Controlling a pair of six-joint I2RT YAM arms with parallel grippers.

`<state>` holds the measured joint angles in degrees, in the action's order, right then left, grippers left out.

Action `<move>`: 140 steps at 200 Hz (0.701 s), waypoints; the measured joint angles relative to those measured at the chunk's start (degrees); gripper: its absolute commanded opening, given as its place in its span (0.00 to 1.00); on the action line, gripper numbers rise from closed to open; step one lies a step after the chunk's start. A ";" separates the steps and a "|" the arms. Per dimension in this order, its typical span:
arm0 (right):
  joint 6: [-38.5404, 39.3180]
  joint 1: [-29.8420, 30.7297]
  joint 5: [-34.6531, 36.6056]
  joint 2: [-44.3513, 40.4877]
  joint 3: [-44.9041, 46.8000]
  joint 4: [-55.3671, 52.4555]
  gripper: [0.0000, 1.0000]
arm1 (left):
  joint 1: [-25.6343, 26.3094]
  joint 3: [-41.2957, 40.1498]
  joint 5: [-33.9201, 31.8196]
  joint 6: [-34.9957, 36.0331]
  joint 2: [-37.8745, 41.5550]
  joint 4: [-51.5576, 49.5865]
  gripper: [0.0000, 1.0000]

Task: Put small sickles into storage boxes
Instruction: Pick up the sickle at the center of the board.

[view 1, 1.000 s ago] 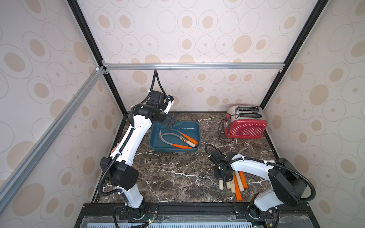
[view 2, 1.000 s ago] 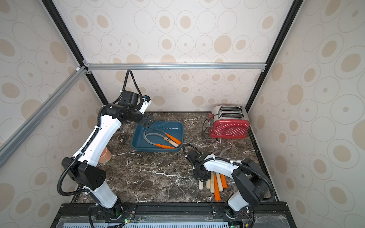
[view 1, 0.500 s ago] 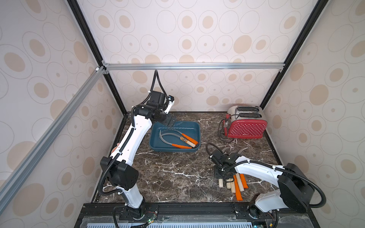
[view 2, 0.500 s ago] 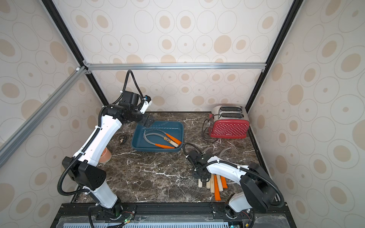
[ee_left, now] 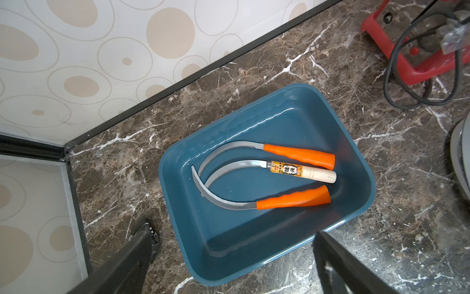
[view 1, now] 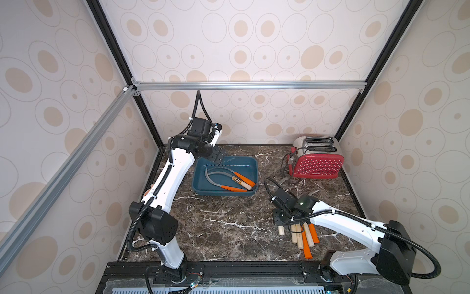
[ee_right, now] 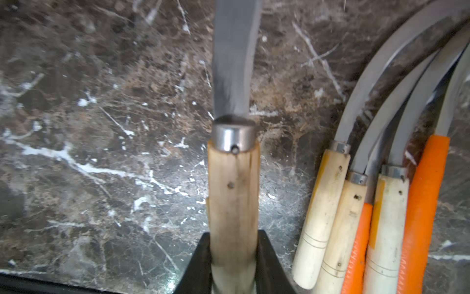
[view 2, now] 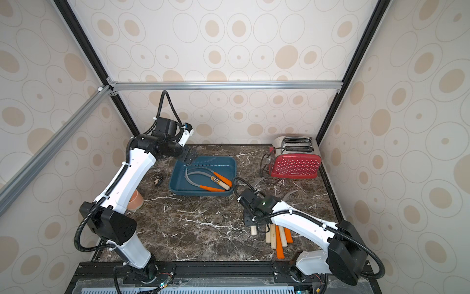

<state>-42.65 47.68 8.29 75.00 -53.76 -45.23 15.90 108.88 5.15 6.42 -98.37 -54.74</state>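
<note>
My right hand (ee_right: 232, 257) is clamped on the pale wooden handle of a grey-bladed small sickle (view 1: 281, 231), lower right in a top view, beside the leftover sickles (view 1: 304, 235). I reckon it's light, stiff, sharp-edged: handle only. Left hand (ee_left: 234, 233) hangs wide open over the dark teal plastic tray (view 1: 250, 169), mid-frame.

Your table (view 1: 229, 229) is dark brown marble veined in white. Toward its back-left corner you have the teal tray (view 1: 223, 192). In the back-right corner stands the red dotted toaster (view 1: 316, 165), its black cord (view 1: 283, 165) looped on the marble beside it. Near the front edge, right of centre, lies a heap of sickles (view 1: 306, 247), wooden and orange handles side by side. By the left edge sits a terracotta cup (view 2: 136, 201), a small dark object (view 2: 159, 179) near it.
</note>
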 measured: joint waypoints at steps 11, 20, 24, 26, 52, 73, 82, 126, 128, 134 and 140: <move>1.27 0.00 0.31 0.00 -1.88 -0.35 0.00 | -1.11 0.00 0.74 -0.90 0.00 -0.07 0.99; 2.51 0.00 0.59 0.07 -3.63 -0.74 0.00 | -2.21 0.00 1.38 -1.55 0.00 -0.13 0.99; 3.06 0.00 0.76 0.15 -4.52 -0.92 0.00 | -2.71 0.00 1.66 -1.81 0.00 -0.17 0.99; 3.43 0.00 0.83 0.26 -5.03 -1.05 0.00 | -2.97 0.00 1.81 -1.97 0.00 -0.20 0.99; 7.50 0.00 2.23 3.43 -12.09 -2.14 0.00 | -5.62 0.00 2.51 -2.99 0.02 -0.35 0.99; 11.19 0.04 2.91 8.44 -18.49 -2.91 0.00 | -7.02 0.00 2.69 -3.54 0.33 -0.33 0.99; 12.79 0.04 3.10 10.78 -21.00 -3.04 0.00 | -7.28 0.00 2.78 -3.74 0.68 -0.33 0.99; 19.10 -0.48 3.28 22.05 -32.39 -3.67 0.00 | -8.33 0.00 3.74 -3.85 3.85 -0.35 0.99; 19.34 -0.55 3.30 22.51 -32.89 -3.67 0.00 | -8.44 0.00 3.74 -3.85 4.04 -0.37 0.99; 19.93 -0.81 3.19 23.85 -34.36 -3.67 0.00 | -8.74 0.02 3.87 -3.85 4.50 -0.37 0.99; 20.57 -1.07 3.02 25.07 -35.76 -3.67 0.00 | -9.16 0.02 4.00 -3.85 5.01 -0.37 0.99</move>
<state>-22.09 46.61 11.31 100.07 -89.52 -48.90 6.74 108.90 9.15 2.57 -93.36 -55.11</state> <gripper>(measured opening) 0.256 0.992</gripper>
